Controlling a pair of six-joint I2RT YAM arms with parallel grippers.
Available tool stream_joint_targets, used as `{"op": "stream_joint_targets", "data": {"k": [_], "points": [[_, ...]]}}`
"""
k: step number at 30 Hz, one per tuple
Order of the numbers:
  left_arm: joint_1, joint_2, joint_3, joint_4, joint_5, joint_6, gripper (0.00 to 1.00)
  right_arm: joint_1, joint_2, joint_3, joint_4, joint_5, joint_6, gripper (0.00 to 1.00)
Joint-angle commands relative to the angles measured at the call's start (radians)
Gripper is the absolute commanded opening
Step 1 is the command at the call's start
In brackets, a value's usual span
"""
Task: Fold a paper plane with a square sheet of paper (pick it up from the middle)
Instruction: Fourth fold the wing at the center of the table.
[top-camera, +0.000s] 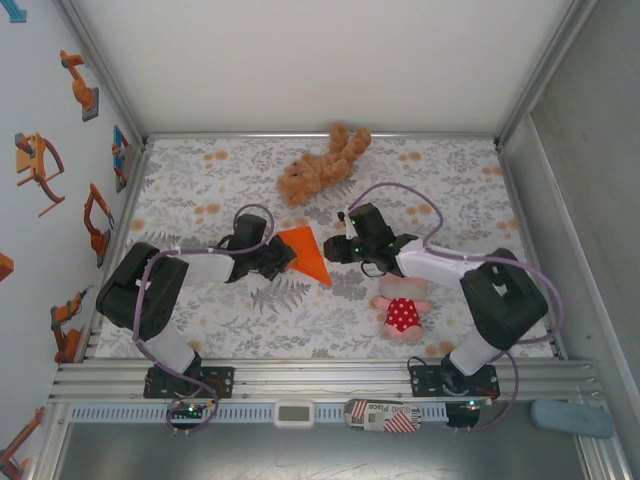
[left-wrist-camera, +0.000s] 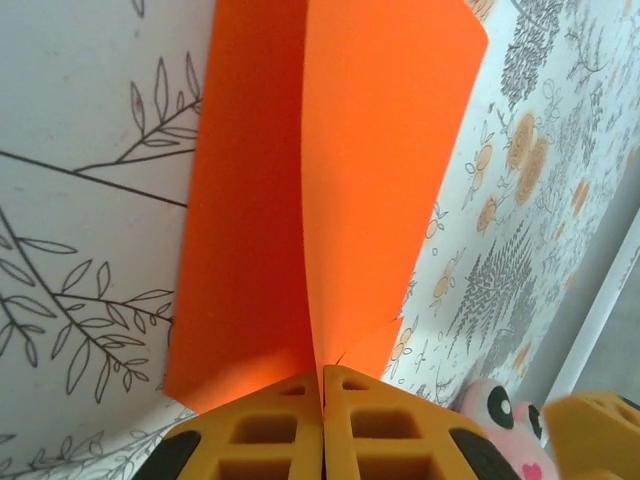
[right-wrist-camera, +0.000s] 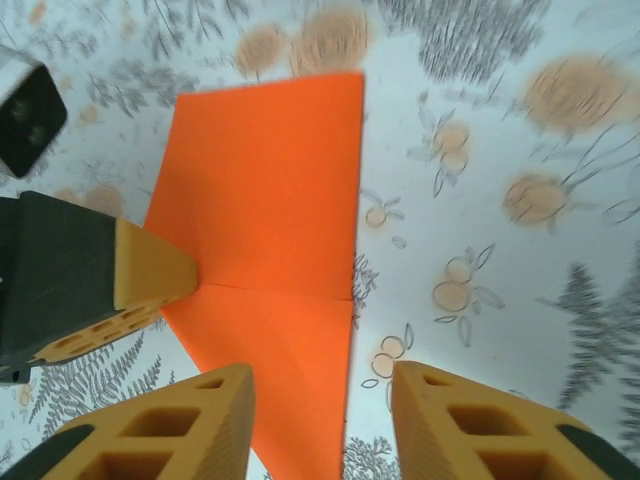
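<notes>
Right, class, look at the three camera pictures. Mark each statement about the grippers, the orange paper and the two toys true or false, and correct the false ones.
1. The left gripper is shut on the paper plane. True.
2. The right gripper is clamped on the paper plane too. False: its fingers stand apart, so it is open.
3. The brown plush bear lies farther from the robot than the paper plane does. True.
4. The pink doll lies beside the left arm. False: it lies beside the right arm.
</notes>
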Motion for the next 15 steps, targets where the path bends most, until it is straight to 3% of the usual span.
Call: {"op": "stream_joint_targets", "data": {"k": [1, 6, 11, 15], "points": [[-0.007, -0.04, 0.06, -0.134, -0.054, 0.036, 0.08, 0.02, -0.062, -0.049, -0.01, 0.127, -0.129, 0.43], [-0.014, -0.02, 0.12, -0.224, -0.082, 0.043, 0.08, 0.094, -0.071, -0.074, 0.016, 0.185, -0.204, 0.43], [-0.021, -0.007, 0.158, -0.271, -0.086, 0.037, 0.08, 0.171, 0.014, -0.032, 0.024, 0.194, -0.267, 0.35], [-0.022, -0.004, 0.176, -0.292, -0.088, 0.037, 0.08, 0.208, 0.077, 0.003, 0.039, 0.201, -0.283, 0.35]]}}
